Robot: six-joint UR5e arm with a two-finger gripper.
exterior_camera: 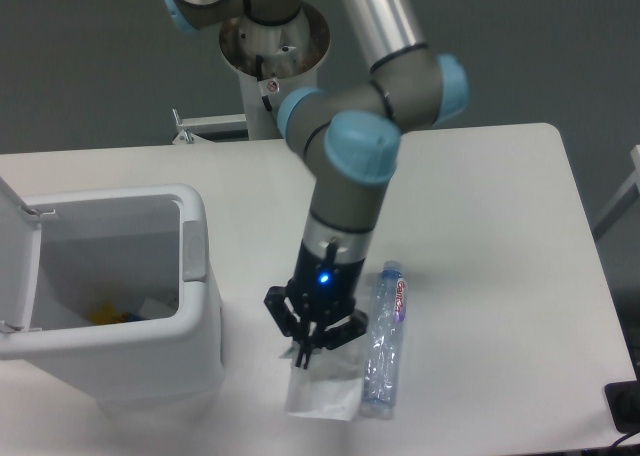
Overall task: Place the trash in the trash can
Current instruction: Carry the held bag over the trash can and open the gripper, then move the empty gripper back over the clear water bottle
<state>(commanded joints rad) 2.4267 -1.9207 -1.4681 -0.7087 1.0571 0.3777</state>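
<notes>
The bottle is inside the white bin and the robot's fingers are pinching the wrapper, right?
Not quite. The bottle is lying on the table, beside the wrapper, not inside the white bin. The camera view shows it. The fingers are indeed pinching the wrapper.

Arm bent down, gripper (310, 348) tilted, fingers pinched together.

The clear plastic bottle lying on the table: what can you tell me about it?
The crushed clear plastic bottle lies flat on the white table, lengthwise toward the camera. It looks crumpled and glassy, with a red label near its far end. The white wrapper hanging from the black two-finger gripper sits close at its left and may touch it, though contact cannot be made out. The gripper does not hold the bottle.
</notes>
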